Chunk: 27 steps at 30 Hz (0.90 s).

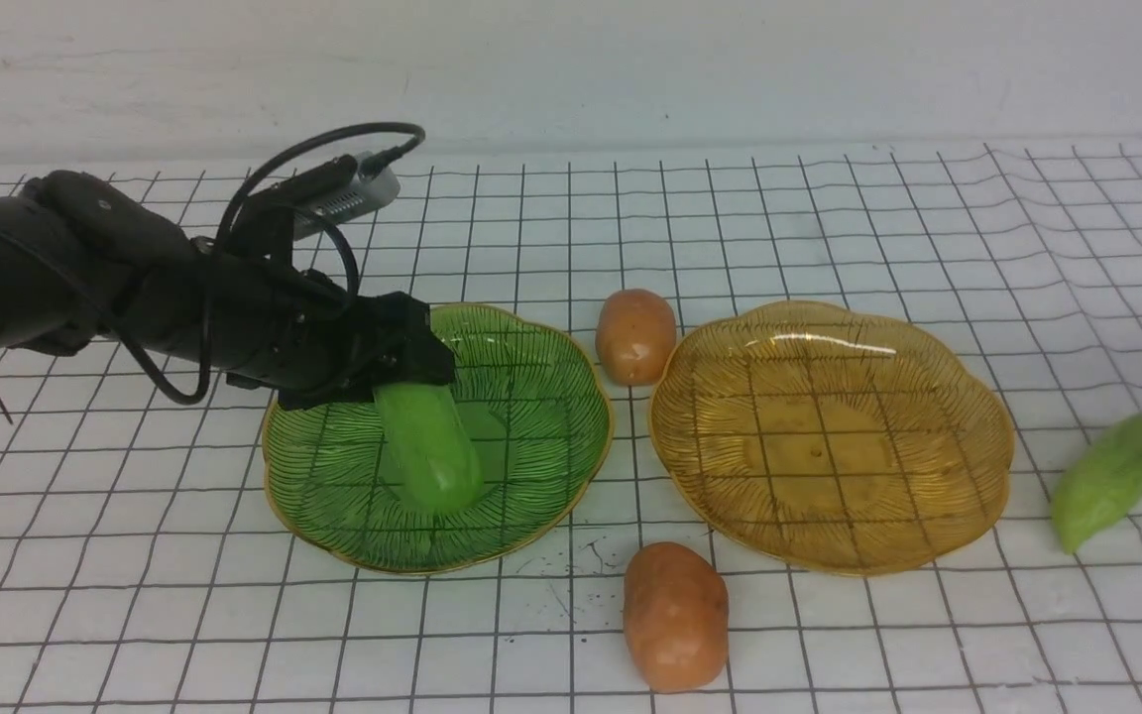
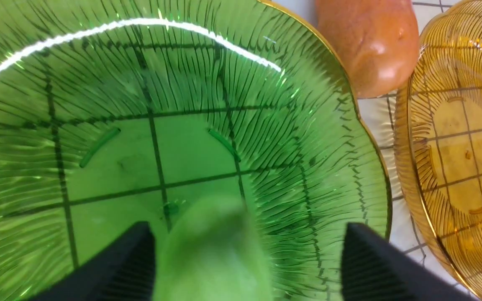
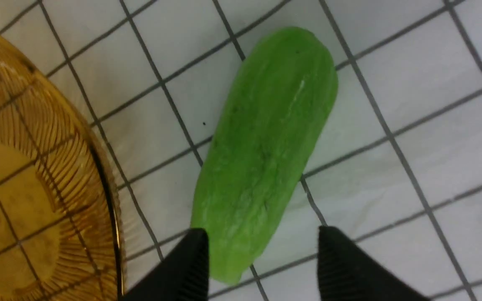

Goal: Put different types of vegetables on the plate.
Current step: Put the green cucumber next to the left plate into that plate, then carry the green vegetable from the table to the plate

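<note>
Green plate holds one cucumber, long axis running back-to-front, far end between the wide-spread left claw; right claw, parted, is above the second cucumber lying on the table.

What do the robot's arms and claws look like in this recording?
The left arm is rounded dark grey and black tubing, with a black cable looping to a silver slotted camera box on its wrist. The left claw is matte black; its fingers are tapered wedges with finely ribbed inner faces. The right claw looks the same; its arm is almost out of view.
</note>
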{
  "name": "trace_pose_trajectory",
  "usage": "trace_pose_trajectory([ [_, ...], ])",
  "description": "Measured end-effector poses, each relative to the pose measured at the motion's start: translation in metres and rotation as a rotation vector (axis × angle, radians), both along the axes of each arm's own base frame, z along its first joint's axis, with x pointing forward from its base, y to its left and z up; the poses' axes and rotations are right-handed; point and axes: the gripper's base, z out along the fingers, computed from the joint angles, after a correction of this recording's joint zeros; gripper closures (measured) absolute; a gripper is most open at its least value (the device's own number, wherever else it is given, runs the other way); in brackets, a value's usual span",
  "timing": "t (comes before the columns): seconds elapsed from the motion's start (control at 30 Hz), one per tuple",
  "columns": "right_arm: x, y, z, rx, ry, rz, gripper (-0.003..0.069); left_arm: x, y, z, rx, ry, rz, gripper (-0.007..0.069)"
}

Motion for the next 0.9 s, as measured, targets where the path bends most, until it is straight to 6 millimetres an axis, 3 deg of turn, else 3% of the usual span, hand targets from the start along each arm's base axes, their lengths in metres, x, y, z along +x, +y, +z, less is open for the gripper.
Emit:
trace_pose_trajectory([
  [0.13, 0.014, -0.004, -0.013, 0.003, 0.011, -0.006, 0.0057, 0.000, 0.000, 0.001, -0.004, 0.001, -0.005, -0.0025],
  [0.23, 0.021, -0.006, -0.020, 0.011, 0.016, -0.013, -0.0010, -0.001, -0.002, 0.007, -0.014, 0.004, -0.026, -0.0031],
  [0.3, 0.026, -0.007, -0.026, 0.020, 0.019, -0.022, -0.0024, -0.004, -0.004, 0.017, -0.031, 0.001, -0.060, -0.0001],
  [0.4, 0.031, -0.006, -0.038, 0.055, 0.038, -0.041, -0.0031, -0.010, -0.008, 0.040, -0.060, -0.013, -0.123, 0.0134],
  [0.53, 0.033, -0.006, -0.052, 0.055, 0.060, -0.013, 0.0020, -0.026, -0.012, 0.069, -0.084, -0.027, -0.209, 0.0440],
  [0.6, 0.033, -0.006, -0.053, 0.045, 0.061, 0.015, 0.0109, -0.036, -0.012, 0.081, -0.083, -0.036, -0.242, 0.0547],
  [0.7, 0.033, -0.008, -0.052, 0.029, 0.056, 0.043, 0.0286, -0.050, -0.011, 0.097, -0.064, -0.058, -0.284, 0.0613],
  [0.8, 0.032, -0.013, -0.044, 0.015, 0.042, 0.046, 0.0267, -0.062, -0.008, 0.110, -0.021, -0.087, -0.306, 0.0629],
  [0.9, 0.026, -0.018, -0.009, -0.001, -0.030, 0.034, 0.0267, -0.080, 0.000, 0.126, 0.075, -0.101, -0.308, 0.0632],
])
